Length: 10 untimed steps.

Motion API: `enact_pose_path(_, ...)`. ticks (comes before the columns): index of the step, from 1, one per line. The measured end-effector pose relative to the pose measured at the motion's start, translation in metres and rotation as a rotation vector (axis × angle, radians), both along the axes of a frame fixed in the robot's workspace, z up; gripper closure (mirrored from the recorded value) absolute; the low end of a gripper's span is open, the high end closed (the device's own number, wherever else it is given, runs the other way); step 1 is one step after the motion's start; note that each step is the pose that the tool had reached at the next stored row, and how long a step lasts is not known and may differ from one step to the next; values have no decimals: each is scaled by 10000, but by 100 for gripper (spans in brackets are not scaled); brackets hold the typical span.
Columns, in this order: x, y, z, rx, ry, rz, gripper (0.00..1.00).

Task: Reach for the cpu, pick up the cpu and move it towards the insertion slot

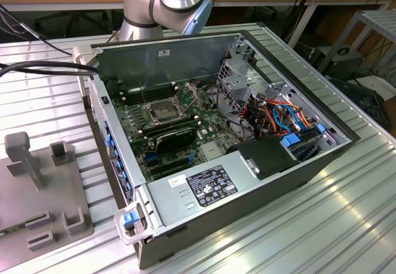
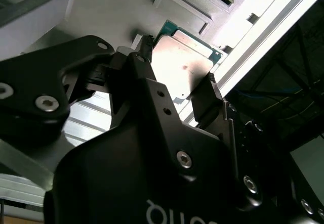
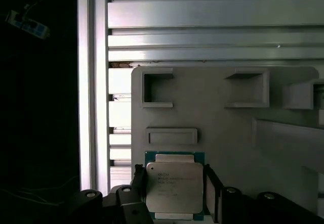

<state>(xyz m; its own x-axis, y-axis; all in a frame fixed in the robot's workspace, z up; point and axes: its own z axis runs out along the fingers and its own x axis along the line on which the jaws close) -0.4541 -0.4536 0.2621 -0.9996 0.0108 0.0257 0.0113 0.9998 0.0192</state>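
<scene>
First wrist view: the tool (image 3: pixel 173 173) is seen clenched on the cpu (image 3: pixel 174 188), which is held between it by two opposite edges, over a grey holder (image 3: pixel 228 128) on the ribbed desk (image 3: pixel 202 27). With so thin a hold, it could be tilted or dropped.

Exterior view evenly bright; wrist views dim, glare on rail (image 3: pixel 93 82).
</scene>
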Motion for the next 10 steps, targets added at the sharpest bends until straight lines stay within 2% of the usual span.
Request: enact_pose_path(10, 0, 0, 173, 1, 0, 0, 45)
